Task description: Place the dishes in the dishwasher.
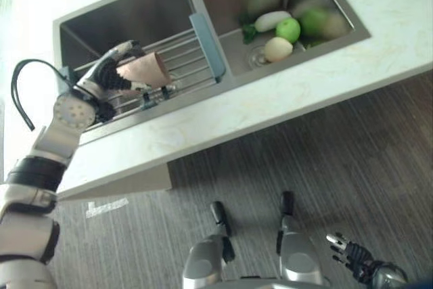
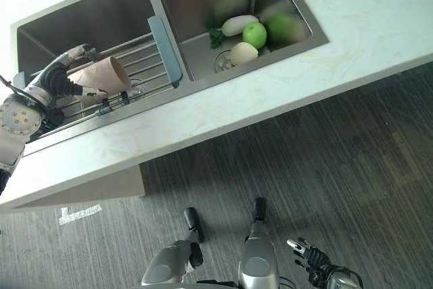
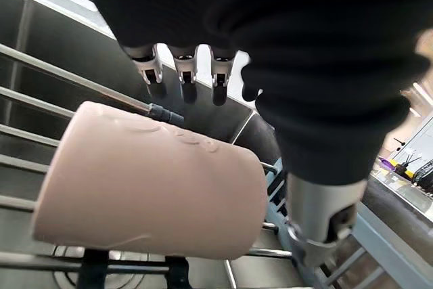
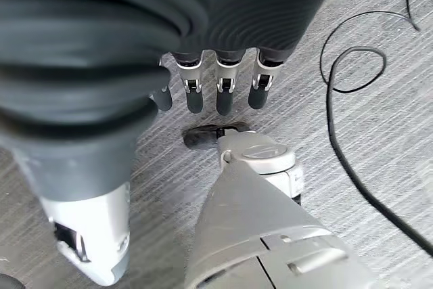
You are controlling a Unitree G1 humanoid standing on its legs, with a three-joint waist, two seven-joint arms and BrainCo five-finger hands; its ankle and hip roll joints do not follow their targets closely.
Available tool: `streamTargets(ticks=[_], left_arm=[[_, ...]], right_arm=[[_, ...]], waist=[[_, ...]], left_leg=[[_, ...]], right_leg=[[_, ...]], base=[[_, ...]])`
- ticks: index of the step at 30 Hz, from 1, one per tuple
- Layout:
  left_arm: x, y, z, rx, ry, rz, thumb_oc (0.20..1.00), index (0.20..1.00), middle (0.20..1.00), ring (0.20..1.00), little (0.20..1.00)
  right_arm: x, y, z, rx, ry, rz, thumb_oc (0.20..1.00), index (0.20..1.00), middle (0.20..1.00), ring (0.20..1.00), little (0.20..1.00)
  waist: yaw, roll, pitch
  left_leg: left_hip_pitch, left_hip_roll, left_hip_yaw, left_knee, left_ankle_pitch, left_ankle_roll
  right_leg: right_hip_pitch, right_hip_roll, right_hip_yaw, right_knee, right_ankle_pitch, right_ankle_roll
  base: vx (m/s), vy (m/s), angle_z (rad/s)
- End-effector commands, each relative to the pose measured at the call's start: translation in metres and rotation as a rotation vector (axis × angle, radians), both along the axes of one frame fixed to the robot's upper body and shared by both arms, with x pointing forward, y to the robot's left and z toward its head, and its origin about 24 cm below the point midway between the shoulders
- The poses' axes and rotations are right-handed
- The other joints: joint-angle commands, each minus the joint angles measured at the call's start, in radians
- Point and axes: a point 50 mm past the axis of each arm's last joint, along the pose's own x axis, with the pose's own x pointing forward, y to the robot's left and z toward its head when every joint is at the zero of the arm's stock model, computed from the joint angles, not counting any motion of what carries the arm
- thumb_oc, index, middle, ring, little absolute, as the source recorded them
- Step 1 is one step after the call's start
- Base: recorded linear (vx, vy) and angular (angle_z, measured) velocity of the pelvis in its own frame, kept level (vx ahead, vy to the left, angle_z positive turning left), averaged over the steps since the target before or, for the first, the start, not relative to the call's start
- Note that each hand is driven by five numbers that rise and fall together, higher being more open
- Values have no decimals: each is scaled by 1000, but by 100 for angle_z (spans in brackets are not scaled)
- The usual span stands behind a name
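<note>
Fingers (image 3: 183,79) over one pink cup (image 3: 149,181).

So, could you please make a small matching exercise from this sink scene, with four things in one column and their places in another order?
Things:
1. pink cup
2. green apple
3. left hand
4. right hand

Places:
A. low over the floor, away from the counter
B. lying on its side on the wire rack over the left basin
C. in the right basin, among the vegetables
D. at the cup, over the rack

Pairs: 1-B, 2-C, 3-D, 4-A
</note>
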Motion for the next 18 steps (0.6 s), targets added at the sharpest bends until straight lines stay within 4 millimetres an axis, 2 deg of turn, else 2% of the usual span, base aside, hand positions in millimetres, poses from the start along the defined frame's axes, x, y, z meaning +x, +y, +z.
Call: streamTargets(ticks=[1,4,8,15,18], left_arm=[[-6,20,33,18,-154,91,1000,1000,1000,1000,1000],[-9,25,31,39,-173,123,1000,1000,1000,1000,1000],[-8,31,29,132,-99,165,1000,1000,1000,1000,1000],[-7,42,20,159,63,219,1000,1000,1000,1000,1000],[-9,49,19,150,52,262,1000,1000,1000,1000,1000]], right_arm=[[-1,0,1,21,-11,3,1000,1000,1000,1000,1000],[-1,3,1,22,-12,5,1000,1000,1000,1000,1000],[4,-1,4,14,-28,-6,1000,1000,1000,1000,1000],[11,-5,10,10,-60,-14,1000,1000,1000,1000,1000],[12,-5,11,9,-67,-15,1000,1000,1000,1000,1000]], waist=[[-4,-41,-39],[-4,-43,-34],[-10,-37,-26],[-14,-31,-11],[-14,-29,-13]], left_leg=[[-69,33,-74,229,-211,-27],[-73,31,-76,240,-216,-28],[-87,32,-74,253,-219,-29],[-93,23,-77,264,-225,-25],[-94,22,-75,267,-226,-24]], right_leg=[[-75,-90,24,89,-72,108],[-83,-95,25,97,-72,109],[-104,-102,29,110,-69,111],[-118,-112,32,124,-66,113],[-120,-116,30,127,-65,114]], base=[[-23,-14,-5],[-1,-4,-1],[0,0,0],[-4,14,-1],[5,12,0]])
